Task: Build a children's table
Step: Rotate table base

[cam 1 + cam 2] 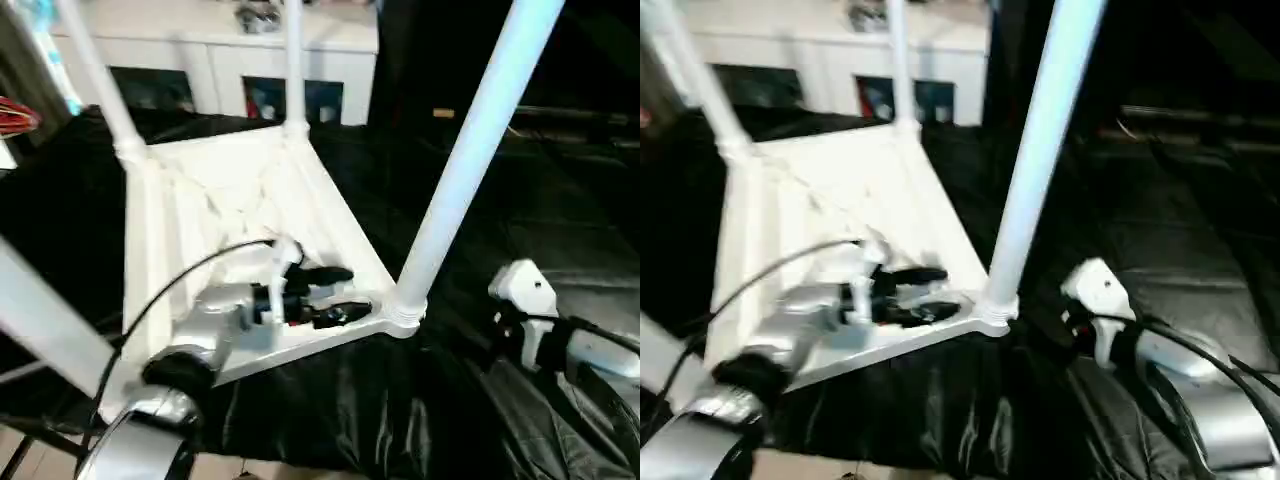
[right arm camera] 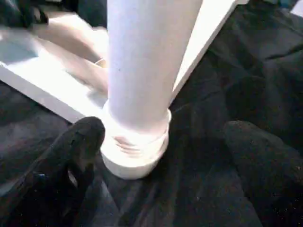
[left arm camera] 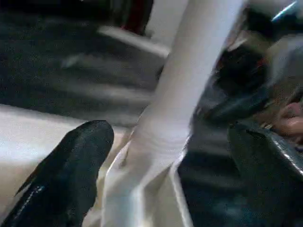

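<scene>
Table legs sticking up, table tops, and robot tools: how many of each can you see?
Table legs: 4
Table tops: 1
Robot tools: 2, the left tool and the right tool
Total: 7

No readable text, label, brand, number or sign is showing on any surface in these views.
</scene>
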### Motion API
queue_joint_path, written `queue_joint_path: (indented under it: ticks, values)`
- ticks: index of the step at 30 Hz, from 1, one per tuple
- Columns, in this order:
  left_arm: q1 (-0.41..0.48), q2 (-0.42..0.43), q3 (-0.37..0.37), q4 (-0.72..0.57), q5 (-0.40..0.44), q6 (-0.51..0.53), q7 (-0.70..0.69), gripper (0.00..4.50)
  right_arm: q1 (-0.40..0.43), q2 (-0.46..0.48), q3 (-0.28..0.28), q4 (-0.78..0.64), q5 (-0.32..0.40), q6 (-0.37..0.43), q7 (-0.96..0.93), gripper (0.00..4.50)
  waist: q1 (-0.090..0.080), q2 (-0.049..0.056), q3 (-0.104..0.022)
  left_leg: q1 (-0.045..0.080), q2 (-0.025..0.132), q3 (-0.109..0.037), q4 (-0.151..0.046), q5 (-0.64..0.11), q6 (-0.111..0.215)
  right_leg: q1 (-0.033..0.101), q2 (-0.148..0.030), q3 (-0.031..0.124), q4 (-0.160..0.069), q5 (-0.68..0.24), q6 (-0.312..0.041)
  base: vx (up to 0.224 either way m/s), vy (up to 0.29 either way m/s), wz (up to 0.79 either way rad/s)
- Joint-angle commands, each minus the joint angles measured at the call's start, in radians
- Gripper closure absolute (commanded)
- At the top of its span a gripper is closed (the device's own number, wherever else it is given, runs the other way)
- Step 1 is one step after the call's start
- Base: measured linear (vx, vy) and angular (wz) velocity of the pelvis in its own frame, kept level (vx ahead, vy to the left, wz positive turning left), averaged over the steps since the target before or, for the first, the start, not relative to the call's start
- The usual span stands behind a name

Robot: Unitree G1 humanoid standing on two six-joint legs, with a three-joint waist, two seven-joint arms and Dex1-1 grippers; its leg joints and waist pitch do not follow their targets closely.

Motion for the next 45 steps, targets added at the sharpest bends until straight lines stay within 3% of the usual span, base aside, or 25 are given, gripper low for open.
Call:
queue_joint_path:
  ticks: [1,3,4,5,8,10,15,22,24,25,26,27,28,29,30,31,36,38,39,41,42,43,44,45]
  values:
    - [0.059,0.085,-0.051,-0.239,-0.031,0.141,-0.026,0.06,-0.002,0.004,-0.005,0.000,0.003,-0.011,-0.013,0.00,0.005,-0.009,-0.069,0.020,0.064,-0.026,-0.047,0.050,0.152,0.043,-0.077,0.038,-0.027,0.414,-0.304,0.000,0.000,0.00]
    - [0.073,0.108,-0.069,-0.280,-0.016,0.164,-0.029,0.06,-0.002,0.007,-0.003,0.001,0.006,-0.012,-0.013,0.00,0.001,-0.006,-0.066,0.021,0.061,-0.025,-0.046,0.045,0.165,0.040,-0.071,0.035,-0.030,0.392,-0.291,0.000,0.000,0.00]
    - [0.081,0.125,-0.084,-0.298,0.005,0.173,-0.027,0.06,0.000,0.009,-0.001,-0.001,0.008,-0.012,-0.013,0.00,0.000,-0.011,-0.063,0.021,0.061,-0.023,-0.048,0.028,0.163,0.040,-0.070,0.035,-0.034,0.349,-0.291,0.000,0.000,0.00]
    - [0.090,0.132,-0.093,-0.301,0.043,0.170,-0.008,0.06,0.003,0.010,0.004,0.001,0.006,-0.017,-0.013,0.00,0.005,-0.001,-0.064,0.025,0.064,-0.024,-0.048,0.015,0.159,0.038,-0.073,0.035,-0.036,0.319,-0.292,0.000,0.000,0.00]
    - [0.111,0.136,-0.120,-0.265,0.150,0.135,0.049,0.06,0.008,0.012,0.010,0.004,0.000,-0.022,-0.014,0.00,0.003,0.000,-0.059,0.026,0.069,-0.026,-0.054,-0.044,0.127,0.039,-0.072,0.036,-0.046,0.198,-0.278,0.000,0.000,0.00]
    - [0.136,0.125,-0.128,-0.212,0.201,0.097,0.091,0.06,0.016,0.012,0.010,-0.003,0.000,-0.020,-0.017,0.00,-0.002,0.008,-0.055,0.027,0.068,-0.027,-0.059,-0.092,0.093,0.037,-0.072,0.038,-0.053,0.137,-0.269,0.000,0.000,0.00]
    - [0.187,0.128,-0.143,-0.246,0.212,0.135,0.196,0.06,0.038,0.004,0.008,-0.019,-0.004,-0.008,-0.021,0.00,-0.006,0.008,-0.043,0.032,0.069,-0.026,-0.072,-0.201,0.036,0.038,-0.076,0.044,-0.068,-0.001,-0.263,0.000,0.000,0.00]
    - [0.261,0.124,-0.126,-0.300,0.269,0.145,0.288,0.06,0.069,-0.015,-0.006,-0.059,0.000,0.015,-0.029,0.00,-0.017,0.006,-0.034,0.028,0.062,-0.025,-0.071,-0.193,0.053,0.029,-0.072,0.047,-0.082,-0.118,-0.216,0.000,0.000,0.00]
    - [0.289,0.104,-0.137,-0.374,0.285,0.169,0.330,0.06,0.067,-0.015,-0.005,-0.072,0.004,0.025,-0.031,0.00,-0.022,0.006,-0.034,0.026,0.067,-0.027,-0.075,-0.195,0.052,0.031,-0.073,0.047,-0.080,-0.127,-0.207,0.000,0.000,0.00]
    - [0.322,0.090,-0.170,-0.617,0.270,0.326,0.394,0.06,0.065,-0.011,-0.004,-0.070,0.010,0.025,-0.030,0.00,-0.024,-0.005,-0.035,0.025,0.069,-0.028,-0.075,-0.188,0.057,0.032,-0.075,0.045,-0.080,-0.118,-0.209,0.000,0.000,0.00]
    - [0.323,0.091,-0.170,-0.633,0.267,0.336,0.397,0.06,0.065,-0.010,-0.004,-0.069,0.010,0.025,-0.030,0.00,-0.025,0.001,-0.039,0.026,0.076,-0.031,-0.076,-0.178,0.055,0.037,-0.080,0.046,-0.072,-0.088,-0.219,0.000,0.000,0.00]
    - [0.337,0.122,-0.175,-0.883,0.188,0.518,0.415,0.06,0.062,-0.003,0.000,-0.059,0.015,0.018,-0.027,0.00,-0.023,-0.005,-0.044,0.025,0.073,-0.030,-0.072,-0.150,0.070,0.036,-0.077,0.044,-0.071,-0.062,-0.232,0.000,0.000,0.00]
    - [0.337,0.122,-0.175,-0.883,0.188,0.518,0.415,0.06,0.062,-0.003,0.000,-0.059,0.015,0.018,-0.027,0.00,-0.019,0.001,-0.045,0.027,0.074,-0.032,-0.070,-0.132,0.069,0.036,-0.080,0.043,-0.065,-0.042,-0.243,0.000,0.000,0.00]
    - [0.341,0.140,-0.174,-0.956,0.150,0.570,0.412,0.06,0.061,0.000,0.003,-0.054,0.015,0.014,-0.028,0.00,-0.021,0.000,-0.038,0.024,0.066,-0.025,-0.069,-0.123,0.079,0.029,-0.067,0.042,-0.072,-0.029,-0.260,0.000,0.000,0.00]
    - [0.341,0.142,-0.174,-0.964,0.146,0.576,0.412,0.06,0.061,0.001,0.004,-0.053,0.015,0.013,-0.028,0.00,-0.021,-0.002,-0.038,0.024,0.066,-0.026,-0.068,-0.126,0.075,0.031,-0.069,0.042,-0.068,-0.024,-0.264,0.000,0.000,0.00]
    - [0.347,0.165,-0.163,-1.033,0.085,0.621,0.406,0.06,0.050,0.012,0.012,-0.031,0.005,0.000,-0.037,0.00,-0.020,-0.004,-0.040,0.022,0.062,-0.026,-0.068,-0.122,0.077,0.033,-0.067,0.040,-0.067,-0.028,-0.265,0.000,0.000,0.00]
    - [0.330,0.165,-0.124,-1.035,0.135,0.641,0.430,0.06,0.027,0.081,0.016,-0.047,0.027,0.022,-0.098,0.00,-0.022,0.003,-0.047,0.022,0.057,-0.025,-0.063,-0.097,0.071,0.034,-0.062,0.040,-0.066,-0.012,-0.249,0.000,0.000,0.00]
    - [0.283,0.153,-0.096,-0.965,0.146,0.660,0.441,0.06,0.018,0.134,0.045,-0.017,0.014,-0.002,-0.125,0.00,-0.020,0.022,-0.046,0.025,0.054,-0.026,-0.061,-0.105,0.059,0.029,-0.060,0.040,-0.066,0.002,-0.248,0.000,0.000,0.00]
    - [0.271,0.156,-0.089,-0.945,0.163,0.668,0.460,0.06,0.021,0.140,0.067,-0.014,-0.015,-0.021,-0.138,0.00,-0.017,0.020,-0.053,0.027,0.052,-0.026,-0.060,-0.116,0.046,0.033,-0.060,0.039,-0.063,0.007,-0.251,0.000,0.000,0.00]
    - [0.266,0.160,-0.085,-0.935,0.175,0.671,0.473,0.06,0.022,0.142,0.083,-0.014,-0.036,-0.032,-0.147,0.00,-0.013,0.014,-0.053,0.023,0.053,-0.028,-0.061,-0.109,0.040,0.038,-0.062,0.039,-0.061,0.022,-0.242,0.000,0.000,0.00]
    - [0.251,0.175,-0.088,-0.936,0.159,0.701,0.505,0.06,0.028,0.156,0.091,-0.041,-0.007,-0.018,-0.132,0.00,-0.012,0.009,-0.048,0.021,0.052,-0.027,-0.062,-0.113,0.042,0.036,-0.062,0.040,-0.062,0.020,-0.240,0.000,0.000,0.00]
    - [0.243,0.178,-0.087,-0.945,0.148,0.718,0.515,0.06,0.024,0.167,0.087,-0.058,0.024,0.003,-0.123,0.00,-0.009,-0.006,-0.050,0.022,0.053,-0.025,-0.062,-0.115,0.051,0.037,-0.063,0.041,-0.063,0.010,-0.235,0.000,0.000,0.00]
    - [0.243,0.178,-0.087,-0.945,0.148,0.718,0.515,0.06,0.024,0.168,0.087,-0.059,0.025,0.003,-0.123,0.00,-0.003,0.003,-0.052,0.021,0.052,-0.027,-0.060,-0.102,0.053,0.038,-0.066,0.041,-0.056,0.015,-0.236,0.000,0.000,0.00]
    - [0.237,0.182,-0.087,-0.953,0.138,0.733,0.524,0.06,0.020,0.176,0.085,-0.070,0.045,0.017,-0.118,0.00,-0.001,0.004,-0.050,0.022,0.053,-0.027,-0.061,-0.095,0.057,0.034,-0.064,0.040,-0.059,0.011,-0.233,0.000,0.000,0.00]
